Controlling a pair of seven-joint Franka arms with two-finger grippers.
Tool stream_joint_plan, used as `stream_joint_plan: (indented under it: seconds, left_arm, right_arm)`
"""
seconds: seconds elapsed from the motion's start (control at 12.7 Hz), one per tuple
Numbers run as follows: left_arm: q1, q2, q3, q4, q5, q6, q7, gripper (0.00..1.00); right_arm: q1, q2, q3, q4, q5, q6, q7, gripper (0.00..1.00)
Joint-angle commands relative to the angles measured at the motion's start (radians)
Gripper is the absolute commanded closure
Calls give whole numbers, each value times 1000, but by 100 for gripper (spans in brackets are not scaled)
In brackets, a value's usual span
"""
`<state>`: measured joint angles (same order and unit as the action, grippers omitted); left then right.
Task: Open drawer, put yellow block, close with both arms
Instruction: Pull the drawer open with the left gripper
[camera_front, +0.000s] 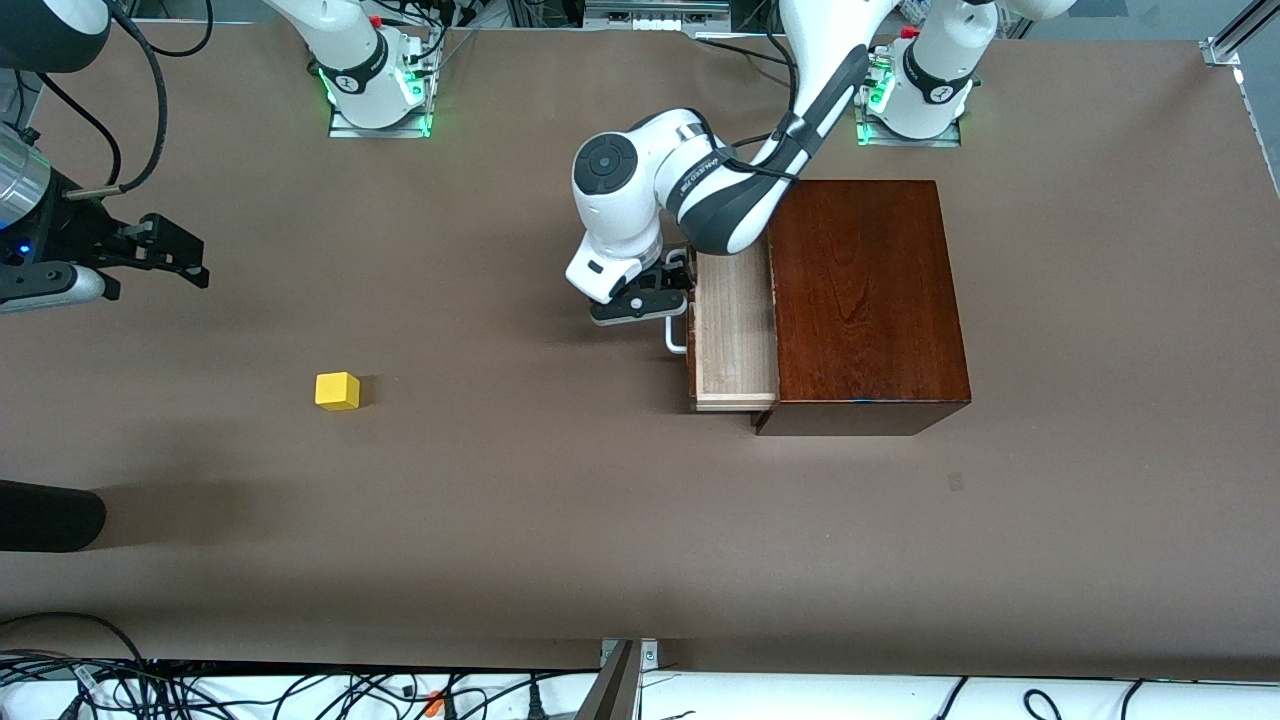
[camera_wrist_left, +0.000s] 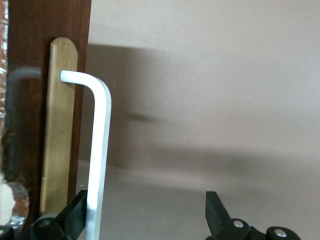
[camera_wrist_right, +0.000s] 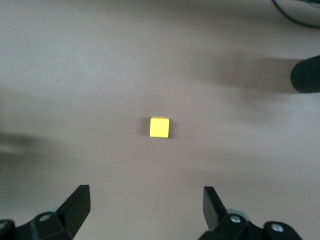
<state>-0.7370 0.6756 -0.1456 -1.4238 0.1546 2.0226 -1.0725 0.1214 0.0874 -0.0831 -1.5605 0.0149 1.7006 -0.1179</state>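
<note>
The drawer (camera_front: 735, 330) stands partly pulled out of the reddish-brown box (camera_front: 865, 300), its pale tray showing. My left gripper (camera_front: 665, 292) is at the drawer's front, open around the white handle (camera_front: 676, 335). In the left wrist view the handle (camera_wrist_left: 100, 150) runs close along one finger (camera_wrist_left: 75, 215), and the left gripper (camera_wrist_left: 145, 212) has a wide gap to its other finger. The yellow block (camera_front: 337, 390) lies alone on the table toward the right arm's end. My right gripper (camera_front: 170, 252) hangs open high over that end, and in its wrist view the yellow block (camera_wrist_right: 160, 127) lies below the right gripper (camera_wrist_right: 146, 205).
A black rounded object (camera_front: 50, 515) juts in at the table's edge, nearer the camera than the block, and also shows as a dark shape (camera_wrist_right: 306, 75) in the right wrist view. Cables (camera_front: 300, 690) run along the near edge of the brown table (camera_front: 520, 500).
</note>
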Motion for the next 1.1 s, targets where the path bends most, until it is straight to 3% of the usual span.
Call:
stream_joint_plan:
  seconds: [0.0,0.24,0.39,0.63,1.02]
  left_arm:
    - [-2,-16,9,46,-4,-83,32,0]
    - [4,-50,23,60,-6,-252,166,0]
    - [27,-74,40,146,-6,-370,222,0]
    - [129,-114,32,259,-21,-514,316,0]
    - [325,-263,24,261,-23,-613,584,0]
  right_arm:
    - [-5,83,5,27,-4,36,-11,0]
    - [-9,86,3,27,5,39,-5,0]
    - [-9,94,3,24,5,37,-5,0]
    - [-13,173,3,23,5,27,-9,0]
    - [-6,187,5,-76,0,51,-62,0]
